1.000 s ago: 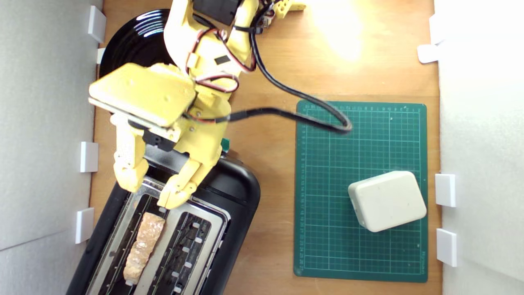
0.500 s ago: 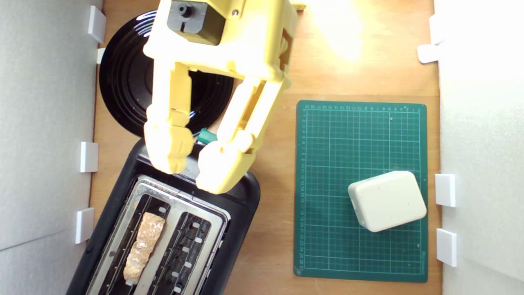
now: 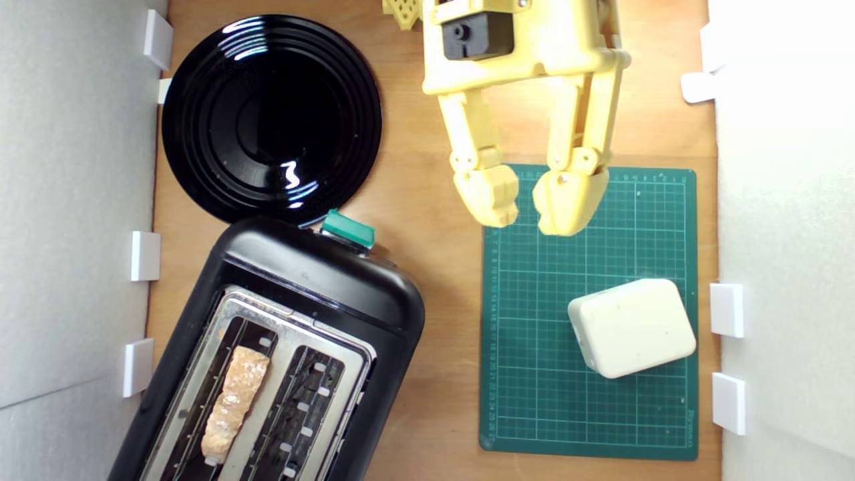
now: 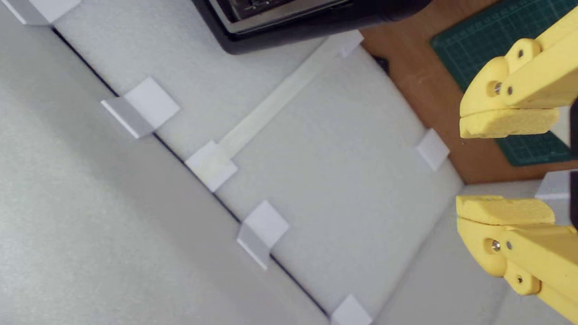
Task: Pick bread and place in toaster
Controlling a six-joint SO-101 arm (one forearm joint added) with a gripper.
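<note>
gripper [image 3: 526,208]: empty, jaws slightly parted, upper centre-right over green mat [image 3: 588,401] edge | bread [image 3: 234,403]: standing in toaster [image 3: 320,280] slot, lower left | black plate [image 3: 270,117]: upper left

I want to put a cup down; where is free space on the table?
Free: the green mat beside and below the cream box, and bare wood between mat and toaster. Crowded: the exterior view's left, where the black plate meets the toaster.
</note>
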